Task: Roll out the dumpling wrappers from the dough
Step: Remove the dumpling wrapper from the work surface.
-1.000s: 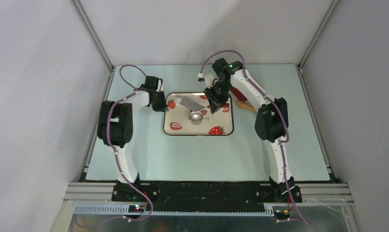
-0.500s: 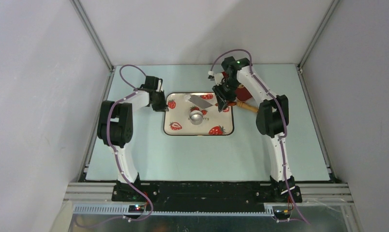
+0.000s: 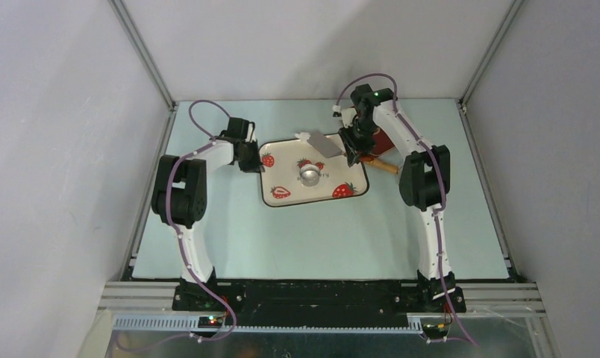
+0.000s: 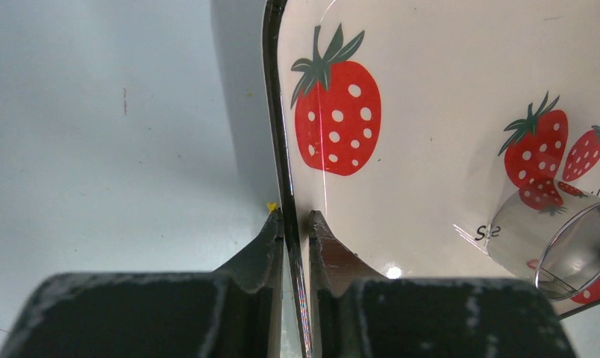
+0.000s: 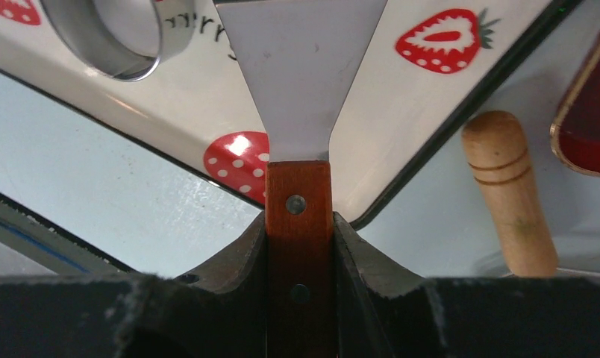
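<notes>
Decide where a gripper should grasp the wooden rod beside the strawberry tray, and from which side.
Likely from straight above, jaws spanning its width near the grooved end of the wooden rod. It lies flat on the table, round-sided, with bare gaps either side toward the strawberry tray and red tray.

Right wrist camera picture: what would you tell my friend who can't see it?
The right gripper is shut on the wooden handle of a metal scraper, whose flat blade reaches over a white strawberry-print tray. A silvery round cup sits on the tray at upper left, and the end of a wooden rolling pin lies on the table at right.
</notes>
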`<action>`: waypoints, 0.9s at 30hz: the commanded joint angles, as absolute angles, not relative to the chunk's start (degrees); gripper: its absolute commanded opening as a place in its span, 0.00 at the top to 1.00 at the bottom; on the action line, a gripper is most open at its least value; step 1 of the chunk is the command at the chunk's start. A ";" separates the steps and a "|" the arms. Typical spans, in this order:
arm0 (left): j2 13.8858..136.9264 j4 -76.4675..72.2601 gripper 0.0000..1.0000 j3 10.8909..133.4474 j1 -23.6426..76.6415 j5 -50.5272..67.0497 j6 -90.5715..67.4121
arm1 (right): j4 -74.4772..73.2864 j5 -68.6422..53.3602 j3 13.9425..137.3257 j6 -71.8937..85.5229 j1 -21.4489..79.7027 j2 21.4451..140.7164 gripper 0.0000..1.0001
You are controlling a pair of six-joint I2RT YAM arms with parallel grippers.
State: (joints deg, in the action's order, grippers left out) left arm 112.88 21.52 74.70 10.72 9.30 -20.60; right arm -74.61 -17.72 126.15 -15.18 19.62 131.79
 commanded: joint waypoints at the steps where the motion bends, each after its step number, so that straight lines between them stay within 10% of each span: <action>1: 113.11 24.07 1.00 73.56 10.99 7.89 -19.45 | -71.77 -10.85 125.45 -11.88 18.12 127.49 1.00; 27: 113.03 24.07 1.00 73.54 10.99 7.68 -19.49 | -63.80 15.66 103.72 -24.12 27.41 108.21 1.00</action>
State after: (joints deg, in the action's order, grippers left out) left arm 112.88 21.52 74.70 10.72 9.28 -20.60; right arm -63.88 13.28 102.56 -22.06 26.96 116.20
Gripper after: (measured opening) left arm 0.152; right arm 0.329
